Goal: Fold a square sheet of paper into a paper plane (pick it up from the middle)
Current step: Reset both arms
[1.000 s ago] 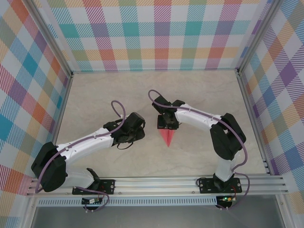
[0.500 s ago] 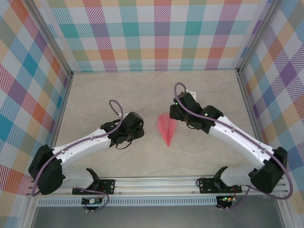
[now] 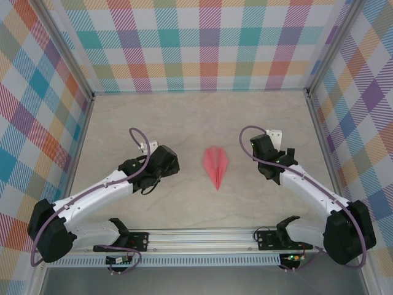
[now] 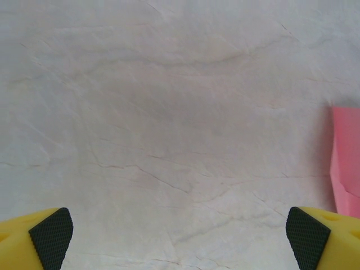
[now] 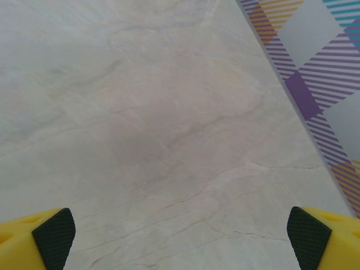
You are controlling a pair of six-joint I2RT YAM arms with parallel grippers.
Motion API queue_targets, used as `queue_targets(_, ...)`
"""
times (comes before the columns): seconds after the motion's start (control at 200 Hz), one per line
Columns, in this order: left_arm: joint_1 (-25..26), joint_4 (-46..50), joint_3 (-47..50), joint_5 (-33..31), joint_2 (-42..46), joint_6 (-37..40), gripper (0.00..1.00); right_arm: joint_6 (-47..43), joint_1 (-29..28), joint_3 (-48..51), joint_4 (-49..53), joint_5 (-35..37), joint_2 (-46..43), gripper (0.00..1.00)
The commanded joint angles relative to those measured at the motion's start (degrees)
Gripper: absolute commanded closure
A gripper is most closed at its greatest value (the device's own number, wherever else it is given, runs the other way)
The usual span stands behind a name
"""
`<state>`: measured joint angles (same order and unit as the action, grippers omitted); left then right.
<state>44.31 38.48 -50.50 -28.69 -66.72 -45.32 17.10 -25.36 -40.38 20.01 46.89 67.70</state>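
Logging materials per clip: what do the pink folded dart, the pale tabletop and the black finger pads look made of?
Pink folded dart: thin matte paper, judging by crisp creases. Pale veined tabletop: matte marble-look surface, perhaps printed laminate. Black finger pads: likely rubber, cross-hatched texture.

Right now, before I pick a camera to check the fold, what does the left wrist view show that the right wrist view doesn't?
Left wrist's own: a pink edge of the paper plane at the right border.
Right wrist's own: the plaid wall at upper right.
Shared: the bare marbled table, with the left fingers and right fingers each spread wide to the bottom corners, holding nothing.
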Motion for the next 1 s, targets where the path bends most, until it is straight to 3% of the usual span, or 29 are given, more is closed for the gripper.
queue_targets(0.0, -1.53, 4.67, -1.28, -7.06, 2.02, 1.77, 0.00, -8.25, 4.02, 4.40, -16.28, -5.43, 3.48, 0.00)
queue_targets(0.12, -3.14, 5.62, -0.53, -8.91, 3.57, 2.70, 0.00, -11.07, 6.55, 7.79, -25.96, -9.31, 7.47, 0.00)
queue_targets(0.385, -6.28, 5.12, 2.67, -9.43, 8.45, 4.81, 0.00, -15.74, 12.84, 12.07, -46.74, -25.50, 11.71, 0.00)
queue_targets(0.465, -6.85, 4.88, 3.39, -9.54, 9.69, 5.28, 0.00, -17.84, 14.60, 12.02, -48.56, -33.44, 12.67, 0.02)
queue_targets(0.67, -9.02, 3.41, 5.06, -9.14, 11.08, 7.88, 0.00, -22.29, 15.83, 16.39, -54.91, -43.52, 10.04, 0.03)
queue_targets(0.85, -11.79, 1.44, 5.61, -7.82, 11.53, 11.01, 0.00, -22.24, 18.60, 16.74, -55.70, -46.94, 10.24, 0.03)
queue_targets(0.945, -13.85, 0.54, 6.05, -6.74, 11.83, 12.84, 0.00, -22.12, 19.11, 19.46, -67.32, -43.64, 14.04, 0.02)
queue_targets(0.995, -15.03, -0.19, 6.33, -5.99, 12.03, 13.83, 0.00, -19.16, 20.80, 19.25, -68.02, -41.77, 15.81, 0.02)
